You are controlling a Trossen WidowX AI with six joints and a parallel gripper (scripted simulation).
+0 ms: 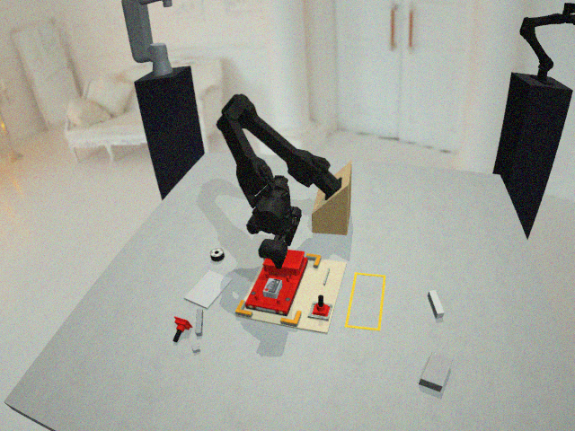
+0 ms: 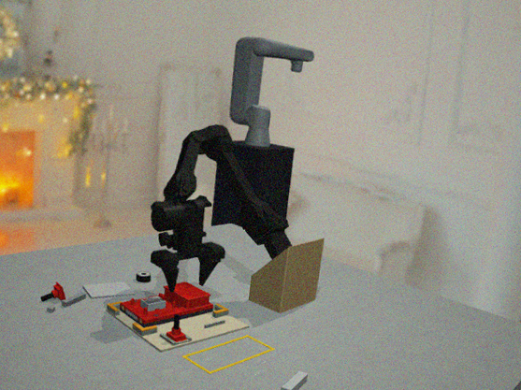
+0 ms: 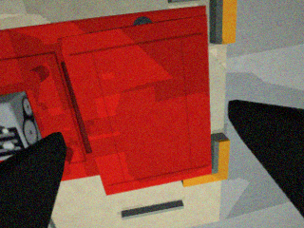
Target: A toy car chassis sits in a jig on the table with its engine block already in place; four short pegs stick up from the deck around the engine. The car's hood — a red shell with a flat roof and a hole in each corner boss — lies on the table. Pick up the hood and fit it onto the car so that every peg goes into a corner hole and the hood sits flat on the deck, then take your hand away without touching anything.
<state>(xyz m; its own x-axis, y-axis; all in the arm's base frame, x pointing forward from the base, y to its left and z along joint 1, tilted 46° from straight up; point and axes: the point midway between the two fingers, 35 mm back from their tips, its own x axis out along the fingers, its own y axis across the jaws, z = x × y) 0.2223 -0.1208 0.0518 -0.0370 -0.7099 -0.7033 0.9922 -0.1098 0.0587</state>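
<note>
The red chassis sits in its jig, with the grey engine block on its front half. A peg shows beside the engine. A flat-roofed red shell, apparently the hood, rests over the rear deck, behind the engine, looking slightly skewed. Its corner holes cannot be made out. My gripper is open and empty just above it. One fingertip is near the shell's front edge, the other beyond its rear end.
Orange corner brackets and a red knob with a black stem are on the cream board. A yellow outline lies to the right. Left are a white plate, a black-white wheel and another red knob.
</note>
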